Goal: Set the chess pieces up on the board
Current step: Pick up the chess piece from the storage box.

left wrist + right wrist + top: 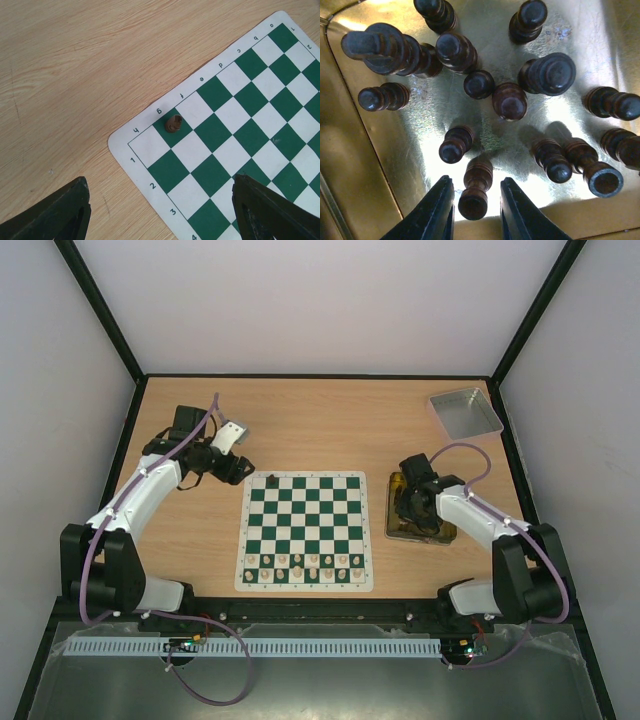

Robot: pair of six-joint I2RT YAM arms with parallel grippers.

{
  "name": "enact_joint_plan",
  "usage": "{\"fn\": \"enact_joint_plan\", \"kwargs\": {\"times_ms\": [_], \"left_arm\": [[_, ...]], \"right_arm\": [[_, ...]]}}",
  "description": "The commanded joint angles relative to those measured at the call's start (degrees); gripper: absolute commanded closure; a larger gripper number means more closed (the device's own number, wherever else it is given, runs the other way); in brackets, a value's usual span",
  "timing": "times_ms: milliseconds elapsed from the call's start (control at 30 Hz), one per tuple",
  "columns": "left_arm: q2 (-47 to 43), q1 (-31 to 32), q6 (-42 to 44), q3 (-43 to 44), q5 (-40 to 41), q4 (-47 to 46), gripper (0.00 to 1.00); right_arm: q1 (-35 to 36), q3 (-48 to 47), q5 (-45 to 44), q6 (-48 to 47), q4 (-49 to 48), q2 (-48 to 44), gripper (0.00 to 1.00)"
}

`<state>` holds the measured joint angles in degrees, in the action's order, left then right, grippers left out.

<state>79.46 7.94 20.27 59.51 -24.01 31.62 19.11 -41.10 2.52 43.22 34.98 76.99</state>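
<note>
The green and white board (305, 530) lies at the table's middle. One dark chess piece (273, 481) stands on its far left corner region; in the left wrist view it (173, 123) is on a green square by the edge. My left gripper (161, 192) is open and empty above that board corner (150, 150). Several dark chess pieces (510, 101) stand and lie in the gold tin (350, 150). My right gripper (476, 180) is down in the tin, open, its fingers on either side of one dark piece (475, 192) with small gaps.
Pale cream pieces (305, 565) fill the board's two near rows. The gold tin (446, 533) sits right of the board under my right gripper (412, 502). A grey tray (465, 412) is at the far right. My left gripper (235, 465) hangs by the board's far left corner.
</note>
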Motion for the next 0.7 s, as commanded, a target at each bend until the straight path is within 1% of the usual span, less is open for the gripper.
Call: {"fn": "enact_joint_plan", "kwargs": {"times_ms": [0, 200, 267, 367, 433, 667], "left_arm": [[-0.08, -0.30, -0.32, 0.41, -1.30, 0.46, 0.22], [0.05, -0.30, -0.24, 0.47, -1.38, 0.59, 0.22], [0.08, -0.30, -0.23, 0.52, -1.39, 0.57, 0.22], [0.31, -0.30, -0.22, 0.52, -1.39, 0.55, 0.22], [0.28, -0.30, -0.23, 0.51, -1.47, 0.53, 0.22], [0.51, -0.30, -0.15, 0.43, -1.47, 0.89, 0.22]], "right_arm": [[-0.47, 1.19, -0.42, -0.86, -1.13, 0.83, 0.75], [-1.04, 1.39, -0.33, -1.16, -1.66, 1.41, 0.78], [-1.25, 1.35, -0.33, -1.21, -1.76, 1.56, 0.81], [-1.35, 0.99, -0.48, -1.36, -1.53, 1.74, 0.87], [-1.36, 0.64, -0.68, -1.45, -1.14, 1.50, 0.89], [-1.36, -1.57, -1.01, -2.02, 3.76, -1.86, 0.90]]}}
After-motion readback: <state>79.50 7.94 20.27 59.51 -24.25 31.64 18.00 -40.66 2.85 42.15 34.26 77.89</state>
